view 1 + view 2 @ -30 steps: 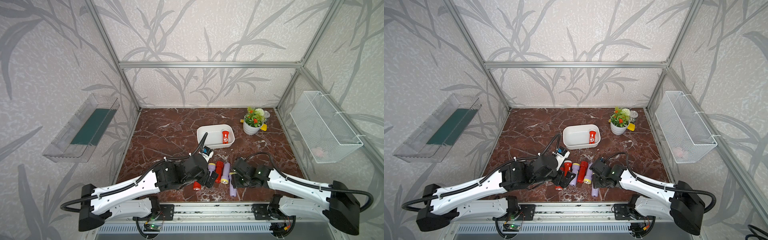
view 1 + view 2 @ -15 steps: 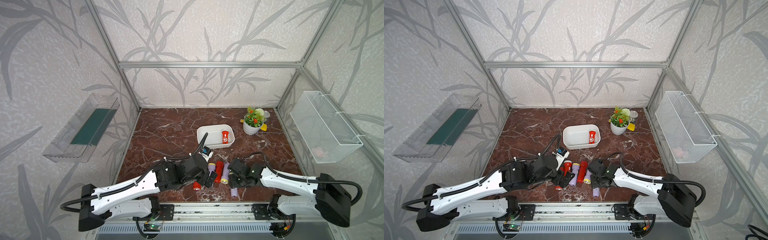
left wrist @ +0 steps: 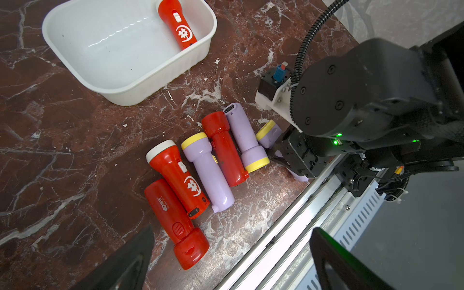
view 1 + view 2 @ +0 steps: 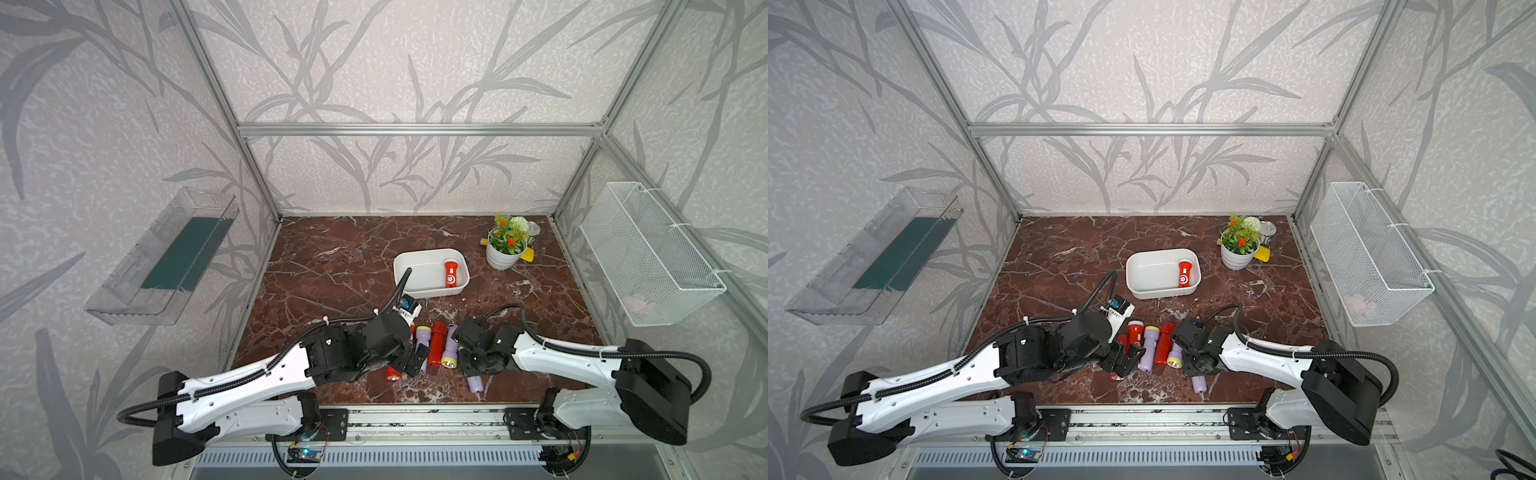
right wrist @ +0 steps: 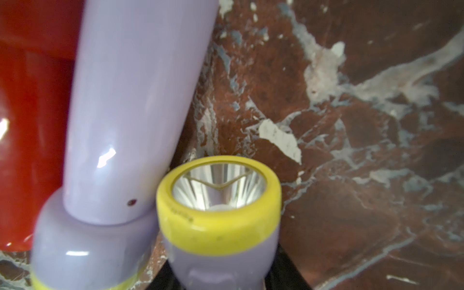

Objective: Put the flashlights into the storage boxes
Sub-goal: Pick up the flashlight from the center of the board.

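The white storage box [image 4: 401, 266] [image 4: 1133, 274] [image 3: 113, 50] holds one red flashlight [image 4: 450, 274] [image 3: 179, 27]. Several red and lilac flashlights lie side by side near the table's front, among them a white-ringed red one [image 3: 175, 173] and a plain red one [image 3: 175, 221] [image 4: 392, 374]. My left gripper [image 4: 415, 359] [image 3: 232, 253] hangs open above the plain red one's head end, holding nothing. My right gripper [image 4: 471, 357] [image 5: 221, 273] is shut on the rightmost lilac flashlight [image 5: 218, 226] [image 4: 476, 383] just behind its yellow ring. Another lilac flashlight [image 5: 120, 113] lies against it.
A potted plant [image 4: 505, 249] stands at the back right with a can and a yellow item behind it. A wire-mesh basket [image 4: 648, 257] hangs on the right wall, a clear tray [image 4: 166, 257] on the left. The metal rail [image 4: 415, 415] borders the front edge.
My right gripper has shifted slightly left over the rightmost lilac flashlight and its jaws have narrowed onto it. The left arm has shifted slightly left.
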### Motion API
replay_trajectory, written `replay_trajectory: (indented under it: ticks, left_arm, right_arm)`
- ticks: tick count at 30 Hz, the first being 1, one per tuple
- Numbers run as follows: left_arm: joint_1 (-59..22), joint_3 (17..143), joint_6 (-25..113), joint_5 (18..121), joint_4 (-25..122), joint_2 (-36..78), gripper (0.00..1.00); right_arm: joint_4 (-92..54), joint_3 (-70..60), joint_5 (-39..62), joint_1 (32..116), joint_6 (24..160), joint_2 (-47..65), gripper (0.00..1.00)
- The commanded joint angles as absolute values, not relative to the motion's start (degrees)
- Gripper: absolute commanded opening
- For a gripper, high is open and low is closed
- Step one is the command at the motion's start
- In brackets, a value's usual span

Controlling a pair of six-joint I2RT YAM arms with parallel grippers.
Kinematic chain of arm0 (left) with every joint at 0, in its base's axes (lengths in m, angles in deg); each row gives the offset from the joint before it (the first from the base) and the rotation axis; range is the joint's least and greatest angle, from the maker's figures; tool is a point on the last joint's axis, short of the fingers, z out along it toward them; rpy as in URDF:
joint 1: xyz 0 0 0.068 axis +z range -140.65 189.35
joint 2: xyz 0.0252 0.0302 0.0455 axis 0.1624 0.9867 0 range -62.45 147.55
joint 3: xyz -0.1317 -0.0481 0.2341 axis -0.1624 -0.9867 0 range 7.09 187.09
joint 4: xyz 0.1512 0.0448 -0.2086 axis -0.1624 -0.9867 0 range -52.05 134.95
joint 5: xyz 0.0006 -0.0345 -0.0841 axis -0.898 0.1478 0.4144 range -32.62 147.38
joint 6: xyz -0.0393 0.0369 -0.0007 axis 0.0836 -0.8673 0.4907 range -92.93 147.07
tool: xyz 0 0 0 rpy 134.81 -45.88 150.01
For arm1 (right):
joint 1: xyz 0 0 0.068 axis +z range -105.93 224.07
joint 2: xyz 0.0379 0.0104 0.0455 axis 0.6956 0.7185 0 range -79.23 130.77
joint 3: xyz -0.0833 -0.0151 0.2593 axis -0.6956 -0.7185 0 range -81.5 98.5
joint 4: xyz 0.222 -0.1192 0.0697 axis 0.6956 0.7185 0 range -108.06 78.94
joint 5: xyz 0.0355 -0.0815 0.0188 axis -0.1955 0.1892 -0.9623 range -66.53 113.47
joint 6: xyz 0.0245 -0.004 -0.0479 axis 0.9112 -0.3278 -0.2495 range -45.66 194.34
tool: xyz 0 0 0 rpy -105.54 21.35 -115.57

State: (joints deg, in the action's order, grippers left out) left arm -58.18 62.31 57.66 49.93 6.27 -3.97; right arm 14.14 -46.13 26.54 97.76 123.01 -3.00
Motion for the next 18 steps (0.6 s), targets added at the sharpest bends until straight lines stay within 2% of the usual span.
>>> replay_trajectory:
  ticks: [1,18]
  left_arm:
    - [-58.37,61.27,57.68,48.06,5.36,-5.23,0.99]
    - [-58.26,62.46,56.64,47.44,4.66,-4.70,0.99]
  right_arm:
    - [16.60,-44.99,27.49,98.13,123.56,-1.88,0.42]
    - [28.38,-35.84,35.38,98.04,121.27,-8.80,0.41]
